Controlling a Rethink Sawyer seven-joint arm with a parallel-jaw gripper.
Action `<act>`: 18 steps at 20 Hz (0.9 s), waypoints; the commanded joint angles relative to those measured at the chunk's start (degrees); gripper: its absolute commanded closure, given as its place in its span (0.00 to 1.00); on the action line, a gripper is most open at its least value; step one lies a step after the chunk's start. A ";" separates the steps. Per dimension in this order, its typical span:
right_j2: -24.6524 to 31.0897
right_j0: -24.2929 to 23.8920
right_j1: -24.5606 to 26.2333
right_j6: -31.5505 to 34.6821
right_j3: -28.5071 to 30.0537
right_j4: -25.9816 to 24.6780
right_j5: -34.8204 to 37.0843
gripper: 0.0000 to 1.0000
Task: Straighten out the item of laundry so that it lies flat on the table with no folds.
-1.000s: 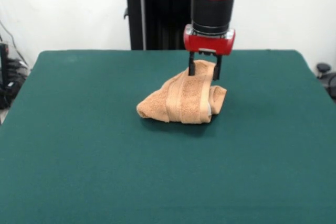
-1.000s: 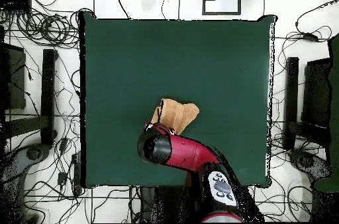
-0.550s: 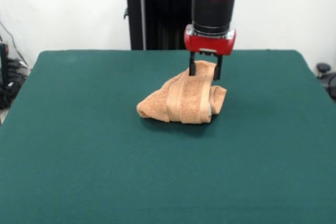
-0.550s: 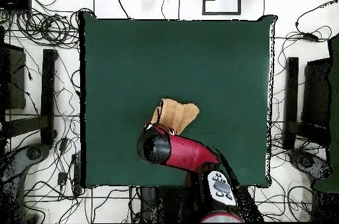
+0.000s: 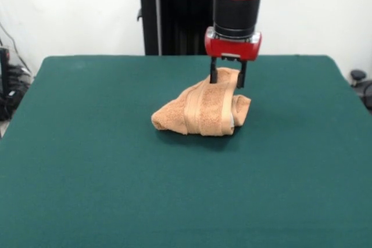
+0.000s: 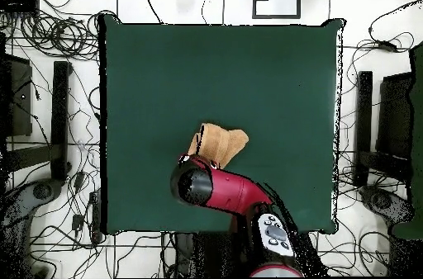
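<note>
The towel (image 5: 202, 108) is a soft orange-tan terry cloth, bunched into a lumpy mound that is wider at the bottom and rises to a peak at its upper right. A paler, smoother woven band runs down its front from the peak to the lower edge, and rolled folds show along its right side. It sits a little above the centre of the front view; in the overhead view the towel (image 6: 221, 142) shows as a small tan wedge just below the middle of the frame.

The surface (image 5: 87, 190) under it is a dark green, felt-like top, flat and matte, far larger than the towel.

The gripper (image 5: 226, 79) comes straight down onto the peak of the mound. Its two thin black fingers (image 5: 213, 74) stand on either side of the raised tip of cloth and pinch it between them. Above them sit a red block and a black cylindrical wrist. From overhead, the red and black arm (image 6: 231, 193) covers the towel's lower left part.

Behind the surface stands a black pedestal (image 5: 174, 21) against a plain white wall.
</note>
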 commanded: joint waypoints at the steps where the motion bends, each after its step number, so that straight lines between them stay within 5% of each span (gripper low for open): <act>1: 6.23 1.86 -0.60 8.64 3.08 -1.17 -1.37 0.00; 18: 6.18 1.99 -0.86 8.99 3.49 -0.58 -1.59 0.00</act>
